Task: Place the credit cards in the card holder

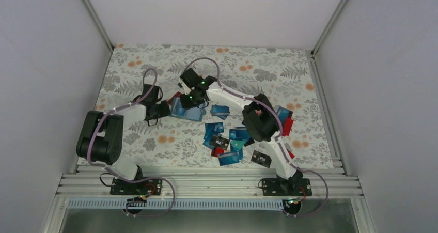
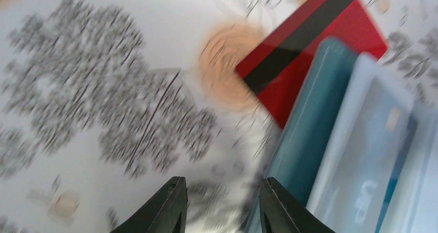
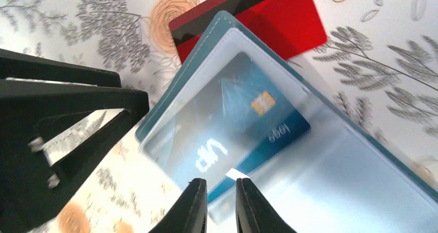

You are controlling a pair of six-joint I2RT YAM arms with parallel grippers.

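Card holder [image 2: 304, 132] lies open on the floral cloth [image 1: 289, 73]. A blue card [image 3: 258, 119] marked "UP" and "logo" sits in its clear pocket, and a red card [image 3: 268, 16] pokes out from beneath the holder. The left gripper [image 2: 222, 185] gapes empty beside the holder's edge. The right gripper [image 3: 221, 187] has its tips nearly together over the pocket; whether it grips anything is unclear.

Overhead; close wrist views share card holder [image 3: 330, 155]

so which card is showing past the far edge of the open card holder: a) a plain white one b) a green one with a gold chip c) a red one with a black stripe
c: in the right wrist view a red card with a black stripe sticks out beyond the teal rim of the card holder, which overlaps part of it.
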